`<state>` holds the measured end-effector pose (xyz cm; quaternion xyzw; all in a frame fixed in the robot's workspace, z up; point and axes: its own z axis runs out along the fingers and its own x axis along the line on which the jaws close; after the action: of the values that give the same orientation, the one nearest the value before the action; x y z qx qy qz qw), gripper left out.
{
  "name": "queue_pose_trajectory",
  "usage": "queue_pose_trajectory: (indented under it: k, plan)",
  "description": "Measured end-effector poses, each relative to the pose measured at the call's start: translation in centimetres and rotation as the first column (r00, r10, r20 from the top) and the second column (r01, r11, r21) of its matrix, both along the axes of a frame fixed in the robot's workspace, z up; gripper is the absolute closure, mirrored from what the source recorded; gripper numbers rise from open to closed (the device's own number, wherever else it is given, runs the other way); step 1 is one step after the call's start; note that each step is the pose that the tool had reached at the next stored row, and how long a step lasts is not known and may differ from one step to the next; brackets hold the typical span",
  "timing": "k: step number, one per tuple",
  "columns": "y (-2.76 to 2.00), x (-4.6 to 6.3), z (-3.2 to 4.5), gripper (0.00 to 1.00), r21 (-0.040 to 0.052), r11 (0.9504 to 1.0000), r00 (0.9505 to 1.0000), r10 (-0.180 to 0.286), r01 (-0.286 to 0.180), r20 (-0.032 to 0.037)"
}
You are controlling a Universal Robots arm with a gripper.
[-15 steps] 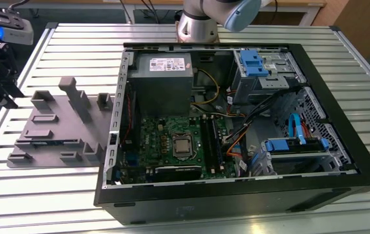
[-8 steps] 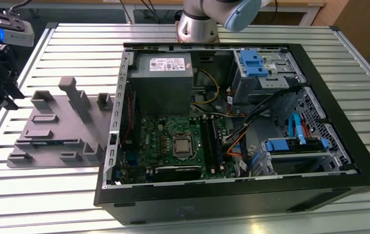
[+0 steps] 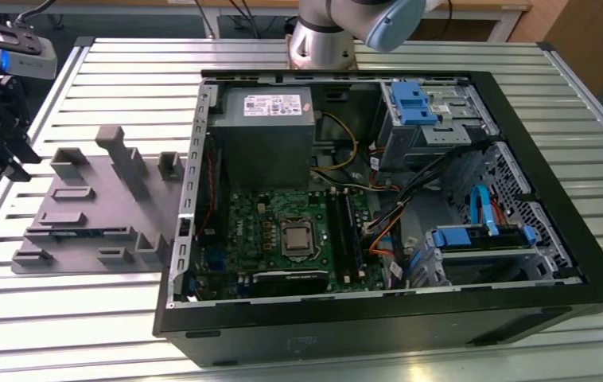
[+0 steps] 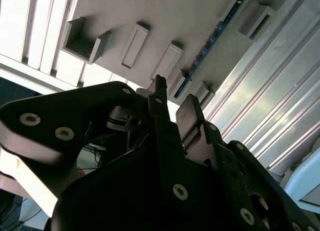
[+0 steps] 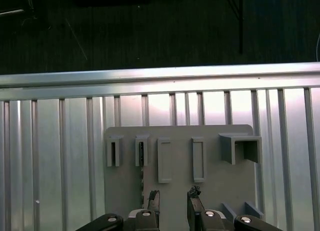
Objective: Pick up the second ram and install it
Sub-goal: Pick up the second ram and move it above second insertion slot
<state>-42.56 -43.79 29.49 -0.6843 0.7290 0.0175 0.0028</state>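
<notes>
The second ram [image 4: 205, 52] is a thin dark stick standing on edge in a slot of the grey tray [image 4: 150, 11]. In the exterior view the ram [image 3: 79, 233] shows as a bluish strip near the tray's [image 3: 89, 199] front. My gripper [image 3: 9, 159] hangs over the table's edge at the exterior view's left, apart from the tray. Its two fingertips [image 5: 152, 198] stand a small gap apart with nothing between them, so my gripper [image 5: 172, 196] is open. In the second wrist view my gripper [image 4: 172, 98] points toward the tray, short of the ram.
An open black computer case [image 3: 556, 263] lies on the slatted metal table [image 3: 121, 64], to the right of the tray. Inside are the green motherboard [image 3: 280, 231], a grey power supply [image 3: 264, 127] and blue drive brackets [image 3: 413, 103]. Upright grey blocks [image 3: 121, 155] rise from the tray.
</notes>
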Motion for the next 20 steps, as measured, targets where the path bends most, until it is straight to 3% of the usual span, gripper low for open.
queue_pose_trajectory:
  k: [20]
  plan:
    - [-0.66, 0.0, -1.99, 0.65, -0.0001, 1.0, 1.0, 0.0, 0.0, 0.0]
